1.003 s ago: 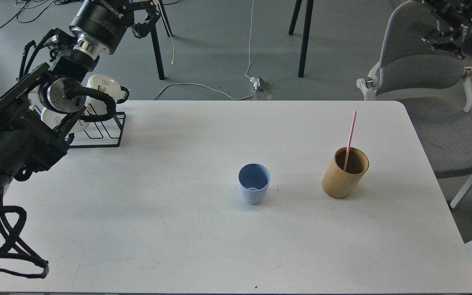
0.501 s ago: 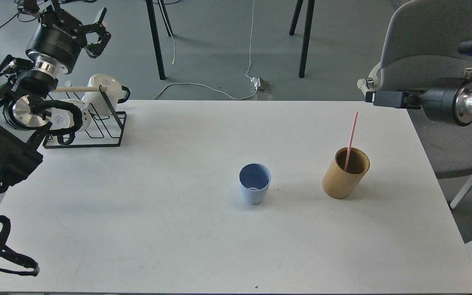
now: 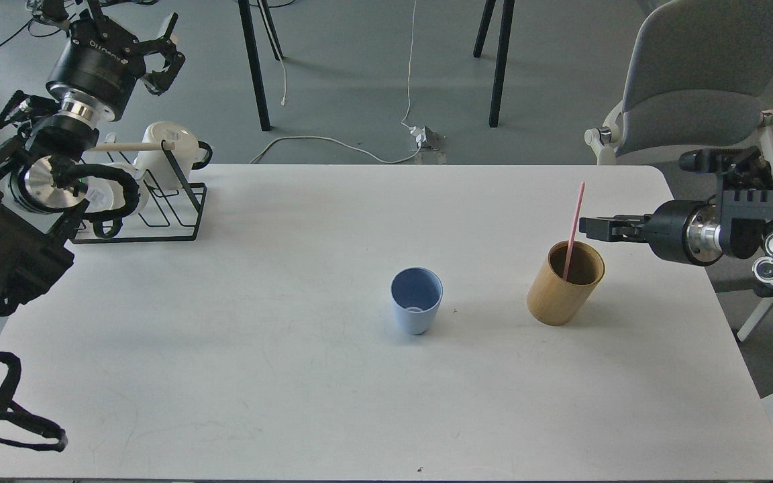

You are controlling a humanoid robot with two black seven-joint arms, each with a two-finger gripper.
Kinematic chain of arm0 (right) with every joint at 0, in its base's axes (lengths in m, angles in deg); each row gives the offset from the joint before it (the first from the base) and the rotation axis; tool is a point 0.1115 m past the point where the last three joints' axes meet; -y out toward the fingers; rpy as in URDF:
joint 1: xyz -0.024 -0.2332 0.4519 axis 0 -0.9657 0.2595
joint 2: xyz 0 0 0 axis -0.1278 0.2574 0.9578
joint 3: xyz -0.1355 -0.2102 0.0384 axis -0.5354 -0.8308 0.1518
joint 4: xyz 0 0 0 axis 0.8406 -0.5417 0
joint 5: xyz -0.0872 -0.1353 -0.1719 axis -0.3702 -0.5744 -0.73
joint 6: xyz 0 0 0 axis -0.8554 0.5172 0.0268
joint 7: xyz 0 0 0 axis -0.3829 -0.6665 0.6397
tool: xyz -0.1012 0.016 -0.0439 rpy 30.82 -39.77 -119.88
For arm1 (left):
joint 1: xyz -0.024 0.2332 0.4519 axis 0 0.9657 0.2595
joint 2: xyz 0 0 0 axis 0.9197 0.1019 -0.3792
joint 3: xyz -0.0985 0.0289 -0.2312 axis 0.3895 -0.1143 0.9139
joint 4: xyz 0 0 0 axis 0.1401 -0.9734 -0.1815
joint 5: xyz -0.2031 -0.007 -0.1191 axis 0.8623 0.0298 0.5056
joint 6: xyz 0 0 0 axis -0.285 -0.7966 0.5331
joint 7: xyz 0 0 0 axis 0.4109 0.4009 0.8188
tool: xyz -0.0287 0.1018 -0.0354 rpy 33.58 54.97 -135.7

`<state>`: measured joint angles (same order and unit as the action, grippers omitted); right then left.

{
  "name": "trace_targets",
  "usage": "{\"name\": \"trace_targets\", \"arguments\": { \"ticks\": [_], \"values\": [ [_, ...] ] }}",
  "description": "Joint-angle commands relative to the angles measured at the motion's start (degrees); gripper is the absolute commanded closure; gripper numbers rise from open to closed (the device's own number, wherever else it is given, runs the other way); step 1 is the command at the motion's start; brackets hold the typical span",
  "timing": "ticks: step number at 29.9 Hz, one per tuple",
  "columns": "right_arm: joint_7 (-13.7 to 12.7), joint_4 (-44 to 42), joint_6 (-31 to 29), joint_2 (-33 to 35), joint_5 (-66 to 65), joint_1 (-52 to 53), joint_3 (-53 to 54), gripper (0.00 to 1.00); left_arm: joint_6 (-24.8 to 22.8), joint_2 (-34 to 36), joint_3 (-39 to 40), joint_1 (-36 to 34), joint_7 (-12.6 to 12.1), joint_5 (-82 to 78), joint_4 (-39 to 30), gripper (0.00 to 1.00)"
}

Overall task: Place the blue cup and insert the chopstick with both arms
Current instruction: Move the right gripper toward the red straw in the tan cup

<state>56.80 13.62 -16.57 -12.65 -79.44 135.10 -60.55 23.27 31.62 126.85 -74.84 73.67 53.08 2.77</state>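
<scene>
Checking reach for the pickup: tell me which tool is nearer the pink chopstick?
Right. The right tool sits just right of the chopstick; the left tool is far off, above the mug rack.

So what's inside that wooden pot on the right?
A single pink stick leans in the bamboo holder, poking out above the rim. Its lower end and the holder's bottom are hidden by the wall.

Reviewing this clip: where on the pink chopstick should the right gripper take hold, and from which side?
Probably the bare upper part of the chopstick, above the bamboo holder; the lower end is hidden inside. It leans up and to the right, toward the right gripper just beside it, so come in level from the right with the jaws either side of the thin shaft, then lift along its lean.
</scene>
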Motion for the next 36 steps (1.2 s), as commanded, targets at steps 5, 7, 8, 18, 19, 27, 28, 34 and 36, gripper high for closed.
{"name": "trace_targets", "arguments": {
  "ticks": [5, 7, 8, 18, 19, 27, 28, 34, 36],
  "values": [
    [0.0, -2.4, 0.2, -4.4, -0.4, 0.1, 0.0, 0.43, 0.0, 0.0, 0.0, 0.0, -0.1, 0.0, 0.1, 0.00],
    [0.0, -3.0, 0.2, -4.7, -0.4, 0.1, 0.0, 0.46, 0.0, 0.1, 0.0, 0.0, -0.1, 0.0, 0.1, 0.01],
    [0.0, -3.0, 0.1, -4.7, -0.4, 0.1, 0.0, 0.46, 0.0, 0.1, 0.0, 0.0, -0.1, 0.0, 0.1, 0.00],
    [0.0, 2.0, -0.2, -0.5, -0.4, 0.3, 0.0, 0.44, 0.0, 0.4, 0.0, 0.0, -0.1, 0.0, 0.1, 0.00],
    [0.0, 2.3, -0.3, -0.4, -0.3, 0.3, 0.0, 0.44, 0.0, 0.4, 0.0, 0.0, -0.1, 0.0, 0.1, 0.00],
    [0.0, 2.5, -0.4, -0.6, -0.4, 0.1, -0.1, 0.44, 0.0, 0.7, -0.1, 0.0, -0.1, -0.1, 0.0, 0.00],
    [0.0, 2.5, -0.4, -0.6, -0.5, 0.1, -0.2, 0.44, 0.0, 0.8, -0.1, 0.0, -0.1, -0.1, 0.0, 0.00],
    [0.0, 1.5, -0.4, -2.1, -1.2, -0.1, -0.2, 0.44, 0.0, 0.6, -0.1, 0.1, 0.0, -0.1, 0.0, 0.00],
    [0.0, 0.6, -0.4, -3.6, -1.2, 0.1, -0.3, 0.44, 0.0, 0.6, -0.1, 0.1, 0.0, -0.1, 0.0, 0.00]
  ]
}}
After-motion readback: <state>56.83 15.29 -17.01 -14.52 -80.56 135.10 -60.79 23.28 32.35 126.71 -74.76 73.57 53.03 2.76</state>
